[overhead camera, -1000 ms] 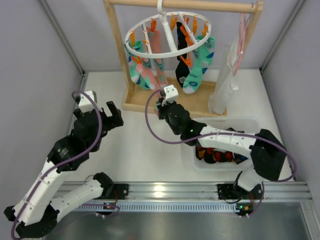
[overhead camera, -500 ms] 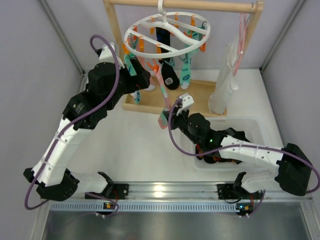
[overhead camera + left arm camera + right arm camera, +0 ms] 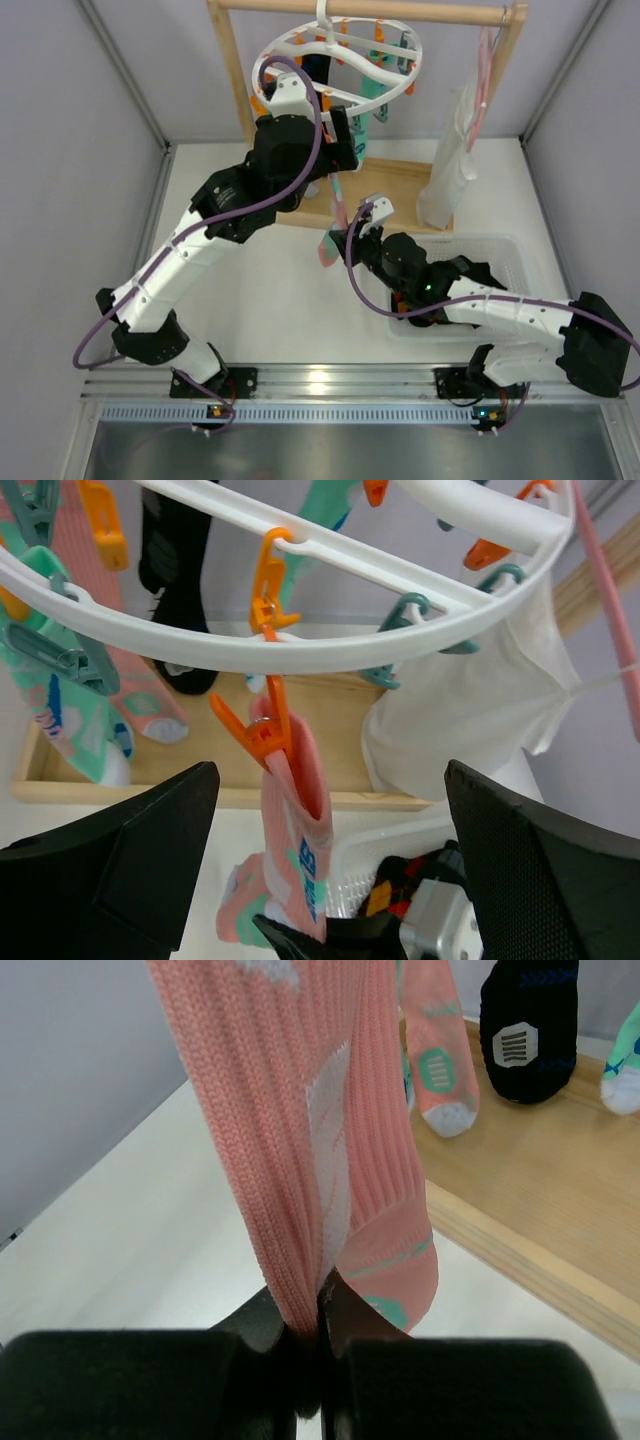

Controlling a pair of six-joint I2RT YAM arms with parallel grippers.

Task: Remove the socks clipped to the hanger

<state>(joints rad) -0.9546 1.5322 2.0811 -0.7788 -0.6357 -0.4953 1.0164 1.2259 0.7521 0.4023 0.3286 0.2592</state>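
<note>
Top external view has the round white plastic hanger (image 3: 322, 38) hooked on the wooden rack's top bar, a bit tilted, with orange and teal pegs dangling off its ring and cross bars. One ribbed pink sock (image 3: 333, 215) runs down from it at a slant to the right gripper (image 3: 345, 237), which is clamped shut on the sock's lower end well above the white surface (image 3: 260, 290). On the right wrist cam you can see the chunky knit ribs and the mint and white pattern, with the fabric pinched flat between the two black fingers. The left gripper (image 3: 345, 140) is up by the ring. Its wrist cam shows both black textured fingers spread wide apart with nothing in them. The cuff of the pink sock hangs between them in that shot, bitten by an orange clothespin (image 3: 255, 735), and I can't tell if the fingers touch it. More socks are clipped up behind: a teal sock (image 3: 60, 720) with pink bits, and a black sock (image 3: 525, 1040) with a little white grid mark, hanging over the smooth wooden base (image 3: 540, 1160). A limp white garment (image 3: 445, 190) hangs at the rack's right end, and a white slotted basket (image 3: 490, 241) sits under the right arm.
</note>
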